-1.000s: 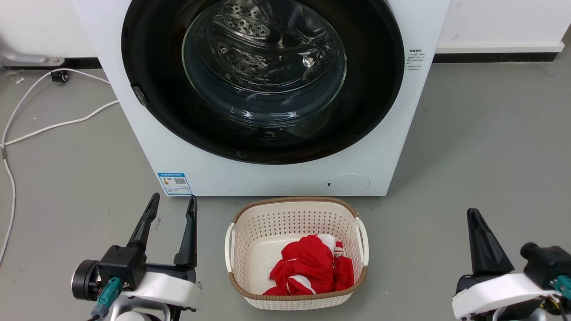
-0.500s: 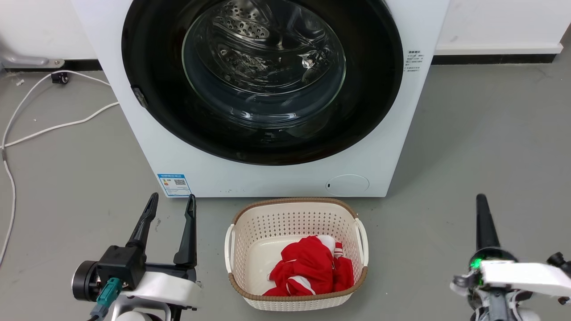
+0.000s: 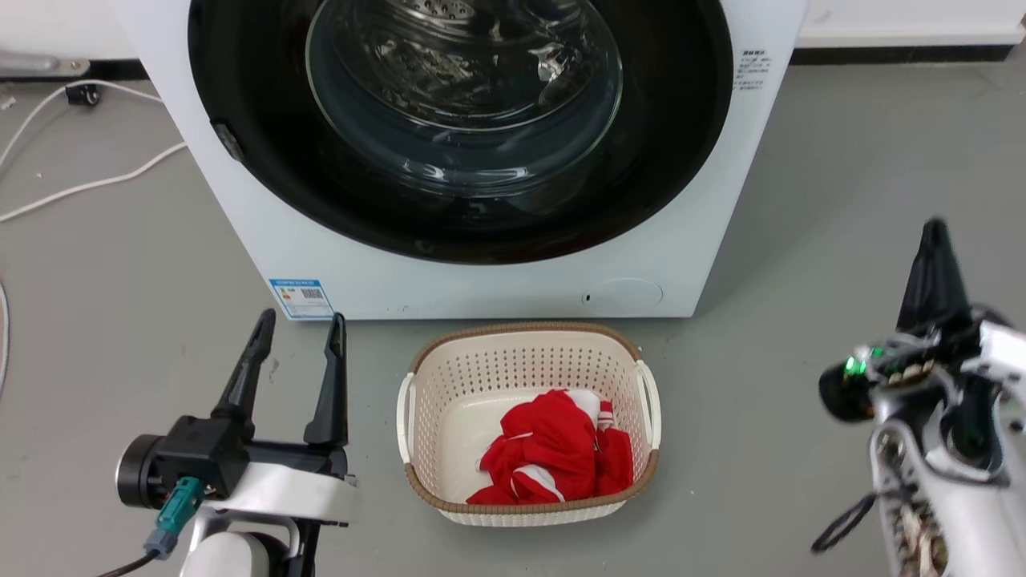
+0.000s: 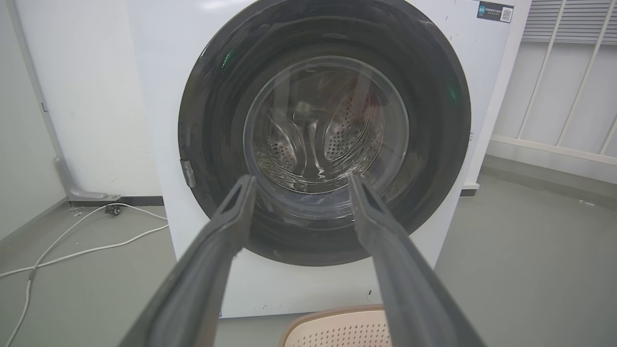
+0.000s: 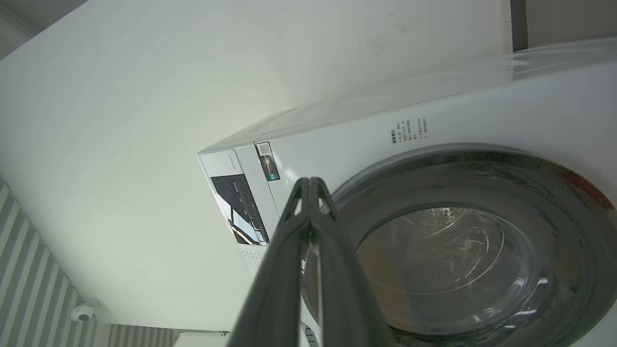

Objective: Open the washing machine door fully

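Flush in the front of the washer [image 3: 481, 288] the washing machine door [image 3: 461, 120] sits closed, so the reach comes first: left gripper [image 3: 300, 320] gaping and empty, right gripper [image 3: 934, 232] pinched together, empty, needing the door's edge.

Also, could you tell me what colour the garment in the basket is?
The garment is red with some white stripes, clearest in the head view.

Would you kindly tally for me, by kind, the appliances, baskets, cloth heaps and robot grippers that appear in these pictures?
Washing machine: 1
Laundry basket: 1
Red cloth heap: 1
Grippers: 2, the left gripper and the right gripper
Total: 5
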{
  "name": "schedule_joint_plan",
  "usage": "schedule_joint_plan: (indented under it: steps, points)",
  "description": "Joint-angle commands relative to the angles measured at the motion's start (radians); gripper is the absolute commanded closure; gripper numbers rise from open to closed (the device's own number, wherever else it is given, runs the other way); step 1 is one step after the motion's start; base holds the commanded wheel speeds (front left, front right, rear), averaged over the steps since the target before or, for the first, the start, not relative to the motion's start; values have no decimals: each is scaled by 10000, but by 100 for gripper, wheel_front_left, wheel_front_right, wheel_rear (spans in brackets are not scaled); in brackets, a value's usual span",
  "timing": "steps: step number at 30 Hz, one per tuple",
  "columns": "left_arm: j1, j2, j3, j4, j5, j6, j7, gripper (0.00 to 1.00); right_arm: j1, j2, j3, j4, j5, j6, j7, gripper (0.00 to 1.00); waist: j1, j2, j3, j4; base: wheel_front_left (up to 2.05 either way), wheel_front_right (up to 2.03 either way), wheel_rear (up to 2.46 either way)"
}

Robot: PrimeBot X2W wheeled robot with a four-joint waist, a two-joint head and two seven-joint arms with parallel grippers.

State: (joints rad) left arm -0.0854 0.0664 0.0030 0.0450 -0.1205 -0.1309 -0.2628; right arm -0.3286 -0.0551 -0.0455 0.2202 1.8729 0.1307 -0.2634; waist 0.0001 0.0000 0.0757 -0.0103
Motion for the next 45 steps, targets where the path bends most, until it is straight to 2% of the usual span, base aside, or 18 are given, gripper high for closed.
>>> schedule_joint_plan:
  steps: [1,5,6,9,15,19,26,31,37,45]
  points:
    - [-205,66,19,-108,-65,5,-26,0,-786,-402,6,420,262,0,94,100,-1,0,273,2,0,0,0]
    - [-507,164,-20,-304,-165,4,-26,0,-2359,-1145,379,1482,574,-1,274,100,-1,0,688,75,0,0,0]
    - [-507,164,-20,-304,-165,4,-26,0,-2359,-1145,379,1482,574,-1,274,100,-1,0,688,75,0,0,0]
    - [-732,282,-71,-410,-252,4,-26,0,-3589,-1807,811,2324,767,0,477,100,-1,0,1008,173,0,0,0]
    - [-1130,466,-108,-608,-334,6,-26,0,-6131,-2843,2276,4287,915,0,1145,100,-1,0,1595,322,0,0,0]
    - [-1356,579,-116,-729,-398,4,-26,0,-7824,-3187,3513,5816,807,0,1788,100,-1,0,2002,410,0,0,0]
    - [-1839,673,-173,-955,-487,5,-26,0,-10592,-2899,5499,8710,440,0,3471,100,-1,0,2840,601,0,0,0]
    - [-2186,701,-268,-1078,-519,5,-26,0,-11966,-2445,6309,10131,123,0,4459,100,-1,0,3303,751,0,0,0]
    - [-2421,695,-345,-1130,-566,5,-26,0,-12506,-2114,6717,10608,-53,-3,4856,100,-1,0,3627,838,0,0,0]
    - [-2518,686,-367,-1078,-596,5,-26,0,-12400,-2102,7021,10685,-13,-9,4914,100,-1,0,3847,882,0,0,0]
